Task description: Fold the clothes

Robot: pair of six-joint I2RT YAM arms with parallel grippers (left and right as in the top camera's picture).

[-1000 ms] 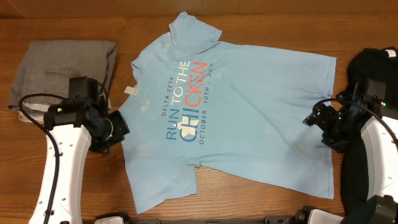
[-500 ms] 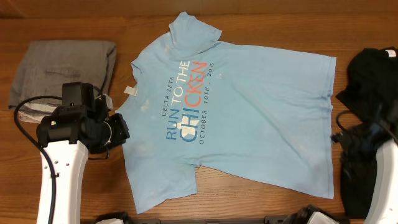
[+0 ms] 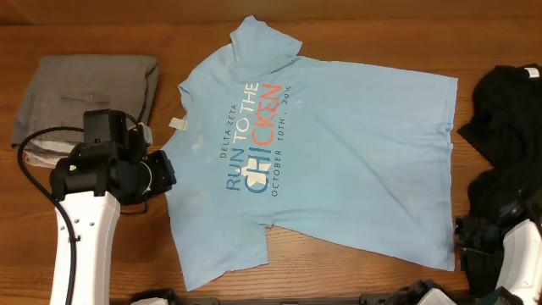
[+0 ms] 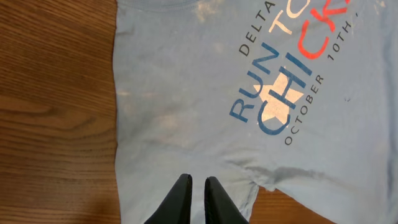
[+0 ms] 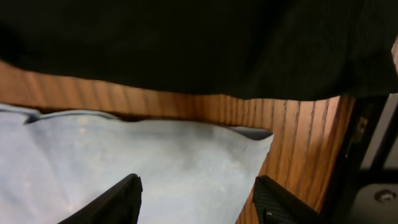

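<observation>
Left gripper (image 4: 198, 182) hangs over the light blue T-shirt (image 3: 339, 144) near its left edge, fingers nearly together, gripping nothing. Right gripper (image 5: 198, 186) is spread wide and empty above a hem corner. The shirt lies flat, lettering up, mid-table (image 3: 102, 25), between a folded grey garment (image 3: 85, 93) and a black garment (image 3: 508, 93).

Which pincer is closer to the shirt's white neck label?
Left. The left pincer sits close beside the label on the shirt; the right pincer is far across, over the hem corner.

lettering (image 4: 280, 112): cut by top edge | black cloth (image 5: 199, 43): blurred
</observation>
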